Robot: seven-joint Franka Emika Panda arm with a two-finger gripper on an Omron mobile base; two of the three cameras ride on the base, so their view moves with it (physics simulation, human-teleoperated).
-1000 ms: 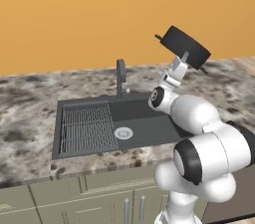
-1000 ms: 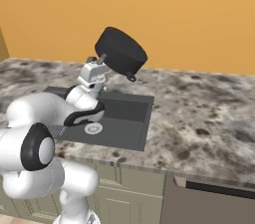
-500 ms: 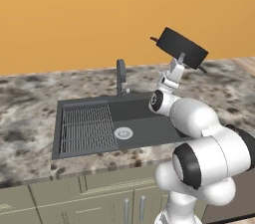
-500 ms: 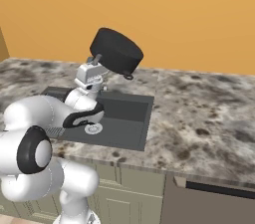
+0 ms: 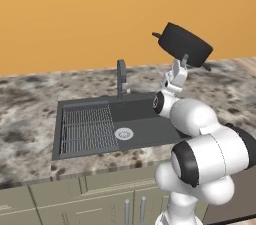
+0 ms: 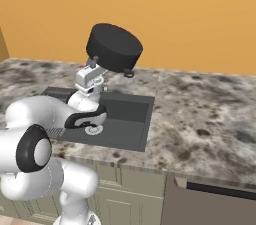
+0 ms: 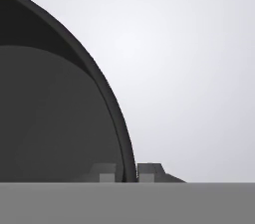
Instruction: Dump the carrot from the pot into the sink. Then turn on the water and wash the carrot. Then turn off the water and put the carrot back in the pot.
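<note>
end effector [image 5: 184,60] clamps pot [image 5: 184,44] rim — tips mostly hidden; carrot unseen

Even, bright rendered light; soft shadows, slightly blurry

The pot [image 7: 55,113] runs off the hand view's left edge, its contents hidden.

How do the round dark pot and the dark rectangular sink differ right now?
The round dark pot is held aloft and tilted, clamped at its rim by the gripper; the dark rectangular sink sits recessed in the counter. The pot is far smaller. Both are dark grey.
</note>
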